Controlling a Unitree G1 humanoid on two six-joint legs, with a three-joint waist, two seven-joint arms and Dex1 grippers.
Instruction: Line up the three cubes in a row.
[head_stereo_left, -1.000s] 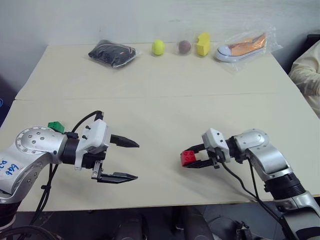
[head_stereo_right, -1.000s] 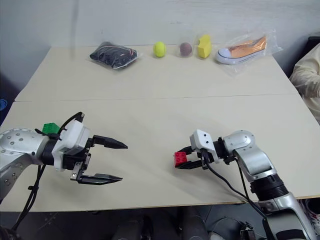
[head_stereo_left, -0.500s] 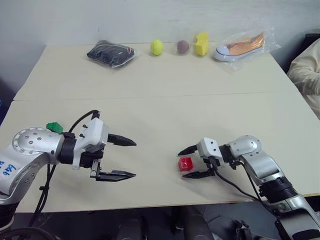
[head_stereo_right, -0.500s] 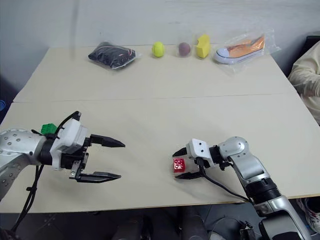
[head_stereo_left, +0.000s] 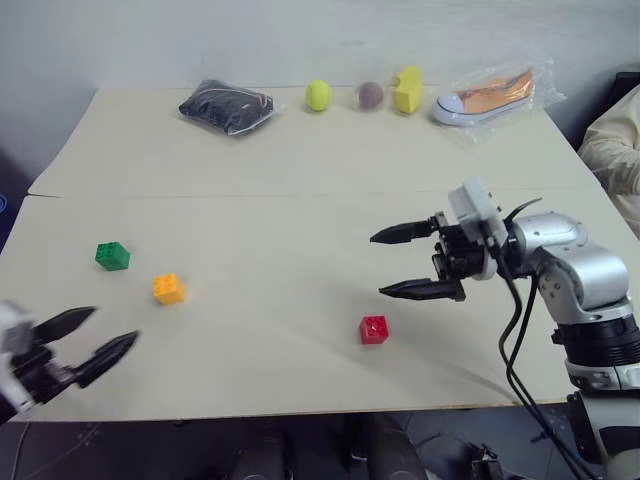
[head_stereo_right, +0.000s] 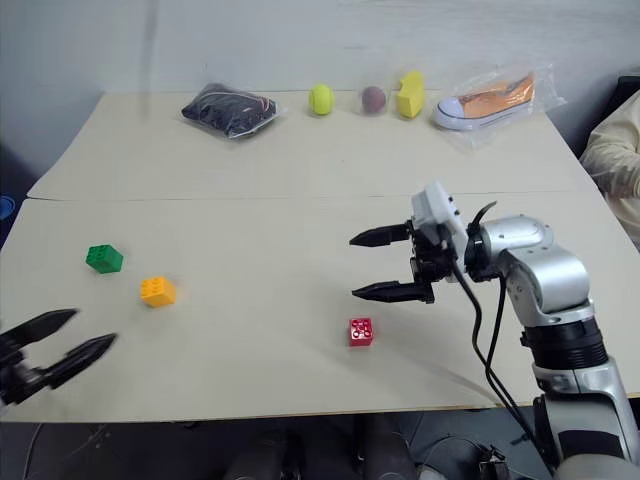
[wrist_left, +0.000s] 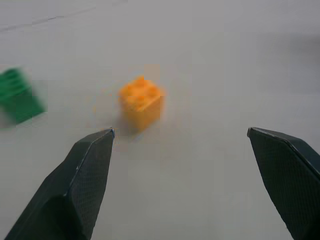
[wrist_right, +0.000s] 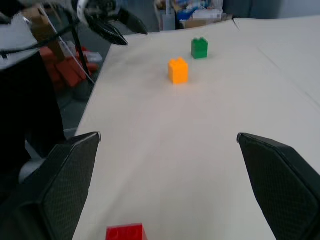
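Cubes lie apart on the tabletop (head_stereo_left: 300, 160), none of them held. The green cube (head_stereo_left: 112, 256) sits toward 9 o'clock on the near half, and the orange-yellow cube (head_stereo_left: 168, 288) lies just beside it at its 4 o'clock, so these two already form a short slanted pair. The red cube (head_stereo_left: 374, 329) rests alone well off to their right, at about 4 o'clock from the orange-yellow one and closer to the near edge; judging by the lie of all three, it roughly continues the slant, though with a much wider gap, so the row looks unfinished

The right hand (head_stereo_left: 418, 262) hovers above the tabletop at about 1 o'clock from the red cube, its two black fingers spread wide and empty, pointing toward the other cubes. It is clear of the red cube, which stands free on its base, studs up. The left hand (head_stereo_left: 85, 345) is low at the near left corner, at about 7 o'clock from the orange-yellow cube, also spread open with nothing between the fingers; its wrist view looks straight at the orange-yellow cube, which suggests that block is its likely next target

Along the far edge lie a black bag (head_stereo_left: 226, 104), a yellow ball (head_stereo_left: 318, 95), a brown ball (head_stereo_left: 370, 94), a yellow block (head_stereo_left: 407, 89) and a wrapped shoe (head_stereo_left: 490, 94), all well away from the work
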